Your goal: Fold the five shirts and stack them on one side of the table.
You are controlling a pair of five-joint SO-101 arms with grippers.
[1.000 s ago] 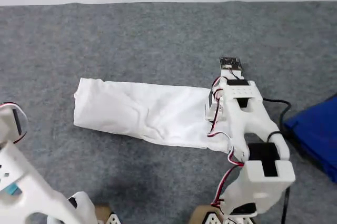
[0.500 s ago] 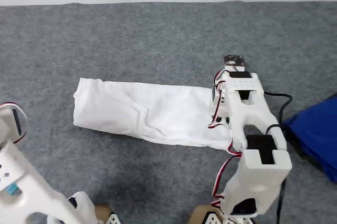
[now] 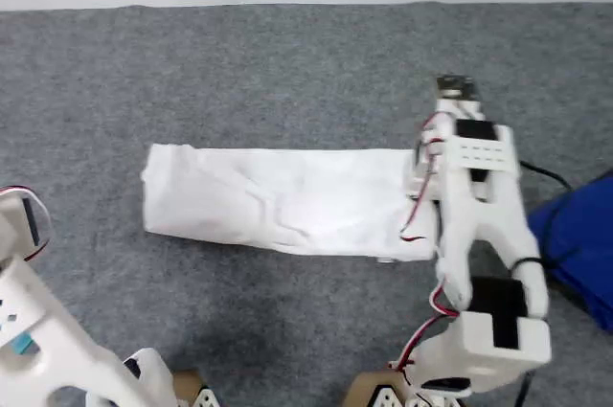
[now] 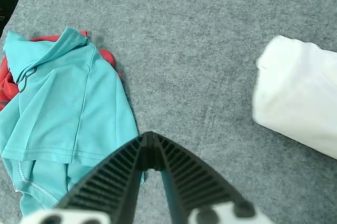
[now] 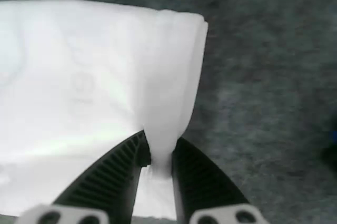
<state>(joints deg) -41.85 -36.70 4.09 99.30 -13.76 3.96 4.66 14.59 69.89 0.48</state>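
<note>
Since only a thin fold at one end of the white shirt (image 3: 278,201) is clamped by the right gripper (image 5: 158,155), w/ the shirt laid as a long strip across the middle of the grey table (image 3: 287,62), the cloth could be slipped free or dragged askew by a fast pull, i.e. the fold undone. The left gripper (image 4: 152,153) is closed on nothing above the table.

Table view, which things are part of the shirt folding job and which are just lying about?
Job:
white shirt, pinched by the right gripper
teal shirt
red shirt peeking from under it
blue cloth at the table edge, probably a shirt

Lying about:
the grey table cover
</note>
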